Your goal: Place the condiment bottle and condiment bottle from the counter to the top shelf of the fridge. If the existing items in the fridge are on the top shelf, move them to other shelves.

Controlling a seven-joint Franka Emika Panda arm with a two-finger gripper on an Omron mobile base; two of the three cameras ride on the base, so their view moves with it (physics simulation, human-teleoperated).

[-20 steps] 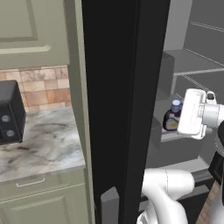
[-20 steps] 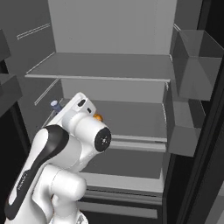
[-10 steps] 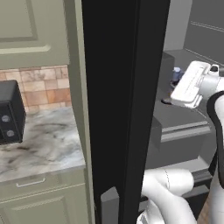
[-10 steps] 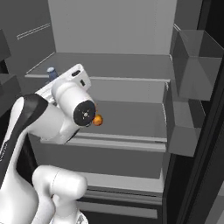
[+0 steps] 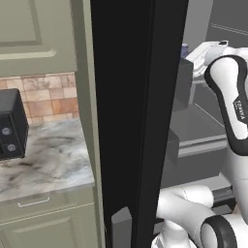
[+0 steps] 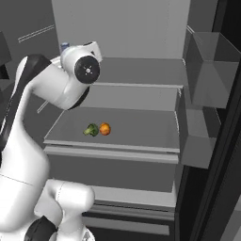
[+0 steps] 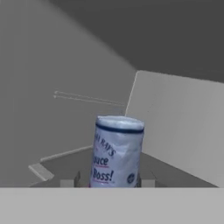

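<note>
My gripper (image 7: pixel 109 182) is shut on a condiment bottle (image 7: pixel 116 151), whose pale bluish neck with a sauce label stands upright between the fingertips (image 7: pixel 69 182). In the right base view the bottle's cap (image 6: pixel 65 46) peeks out behind the hand at the left end of the top shelf (image 6: pixel 141 71), a little above it. The left base view shows the same cap (image 5: pixel 184 49) beside the hand, inside the fridge (image 5: pixel 135 121). A green broccoli floret (image 6: pixel 91 130) and a round orange vegetable (image 6: pixel 105 128) lie together on the shelf below (image 6: pixel 141 136). The marble counter (image 5: pixel 43 160) is at the left.
A black microwave (image 5: pixel 9 123) stands on the counter's left. Grey door bins (image 6: pixel 212 70) hang on the open door at the right. The fridge's black side wall stands between the counter and the arm. A further shelf (image 6: pixel 132 195) lies below.
The arm has lifted the bottle from the height of the lower shelf up to the level of the top shelf, at the fridge's left side. The grip stays shut on it.
</note>
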